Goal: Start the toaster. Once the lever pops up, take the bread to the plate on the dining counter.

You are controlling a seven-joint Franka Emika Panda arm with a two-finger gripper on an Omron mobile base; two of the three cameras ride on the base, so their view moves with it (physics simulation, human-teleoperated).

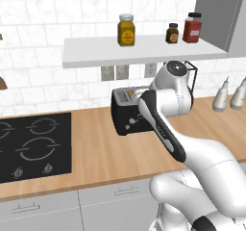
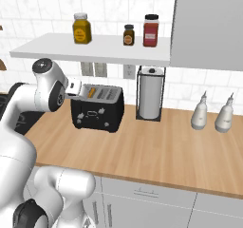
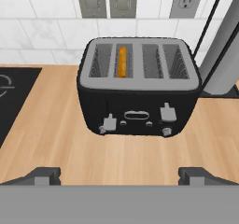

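Observation:
The black toaster (image 3: 137, 90) with its silvery top stands on the wood counter by the tiled wall, also seen in the left base view (image 1: 124, 117) and the right base view (image 2: 98, 108). The bread (image 3: 122, 62) stands on edge in the second slot from the left, only its orange crust showing. Of the two front levers, the left one (image 3: 108, 123) sits a little lower than the right one (image 3: 168, 112). My gripper (image 3: 119, 175) hangs open in front of and above the toaster, touching nothing. The plate and the dining counter are out of view.
A black hob (image 1: 33, 146) lies left of the toaster. A paper towel holder (image 2: 150, 99) stands close on its right, then two pale bottles (image 2: 211, 113). A white shelf (image 2: 95, 49) with jars hangs above the toaster, beside a grey cabinet (image 2: 209, 23).

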